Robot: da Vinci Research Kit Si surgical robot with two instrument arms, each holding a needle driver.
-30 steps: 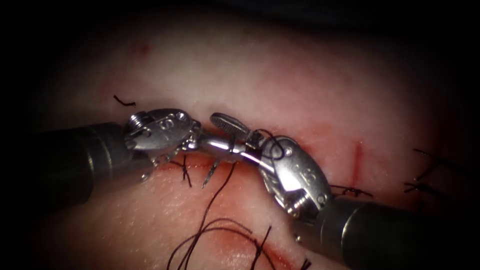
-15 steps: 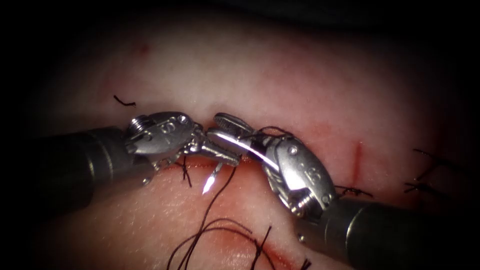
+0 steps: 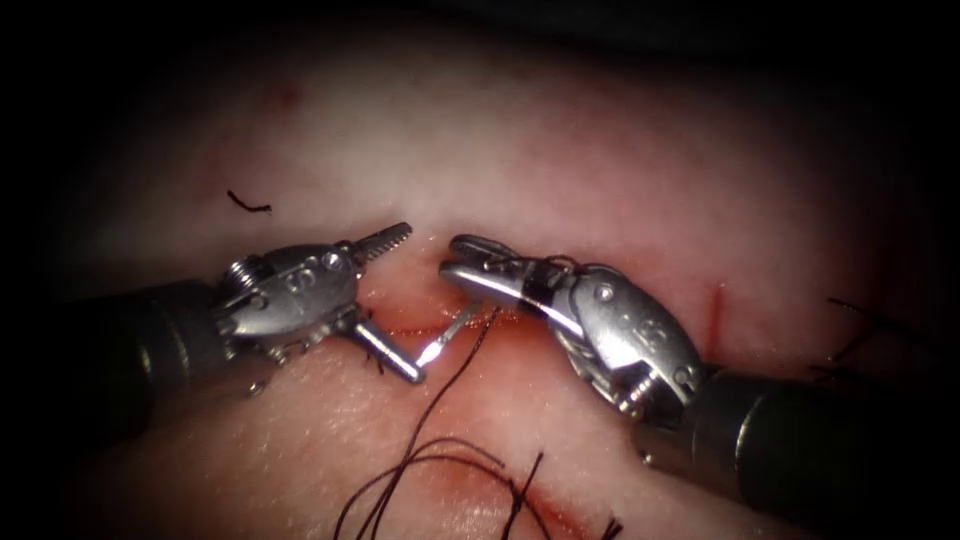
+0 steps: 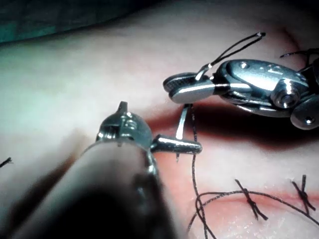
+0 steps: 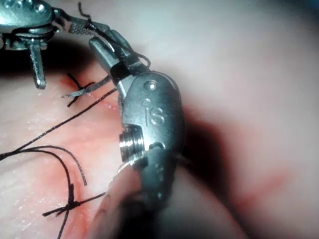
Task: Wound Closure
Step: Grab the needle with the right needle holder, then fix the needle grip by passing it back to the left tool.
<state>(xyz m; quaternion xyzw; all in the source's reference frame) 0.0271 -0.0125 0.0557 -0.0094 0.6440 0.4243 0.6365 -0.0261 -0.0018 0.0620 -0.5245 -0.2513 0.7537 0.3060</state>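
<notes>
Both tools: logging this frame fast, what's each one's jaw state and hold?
Left tool: open, holding nothing; needle sits by its lower jaw.
Right tool: shut on the needle's rear end.

The left tool stands open, holding nothing. The right tool grips the needle, thread trailing across the tissue.

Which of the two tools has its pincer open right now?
The left tool: its jaws are spread wide, one up, one down by the needle. The right tool has its jaws together, with thread looped at them.
</notes>
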